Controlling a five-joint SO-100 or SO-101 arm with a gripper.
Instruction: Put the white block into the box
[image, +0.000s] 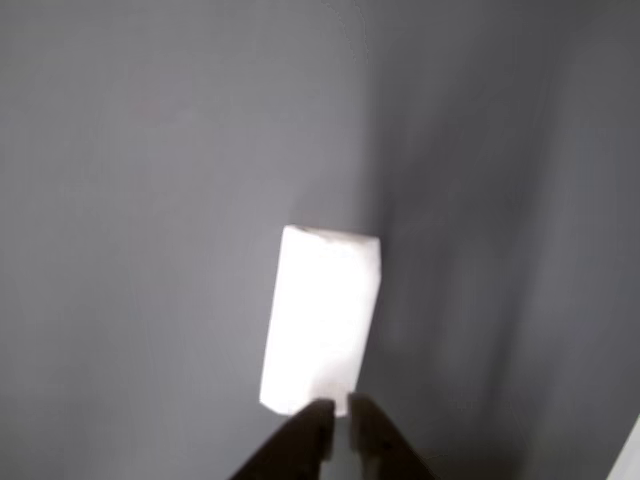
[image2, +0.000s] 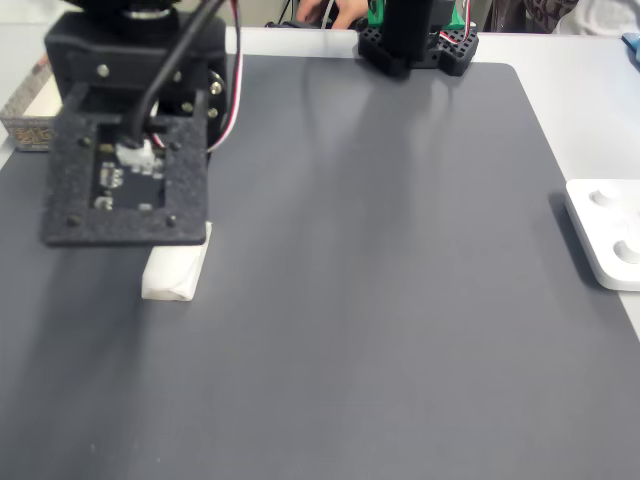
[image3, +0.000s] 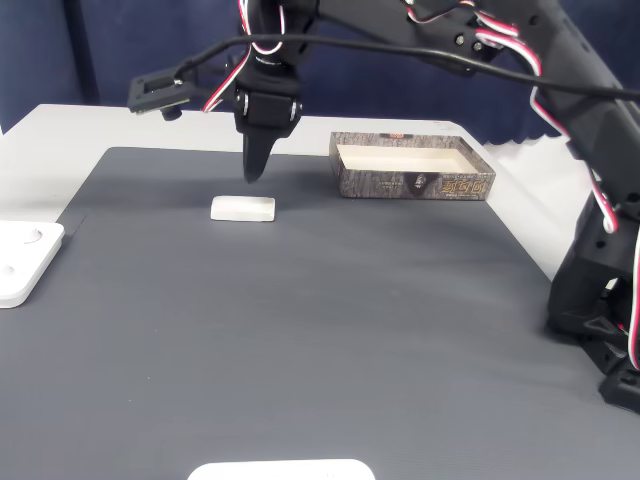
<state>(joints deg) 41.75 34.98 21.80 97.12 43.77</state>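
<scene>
Plain white block on dark grey mat. Pale beige inside box, mottled brown-grey speckled walls. Black end effector, red-white-black wires. Flat white device at mat edge, light grey table.

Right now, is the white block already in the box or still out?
Out. The white block lies flat on the dark mat, left of the box in a fixed view, which looks empty.
</scene>
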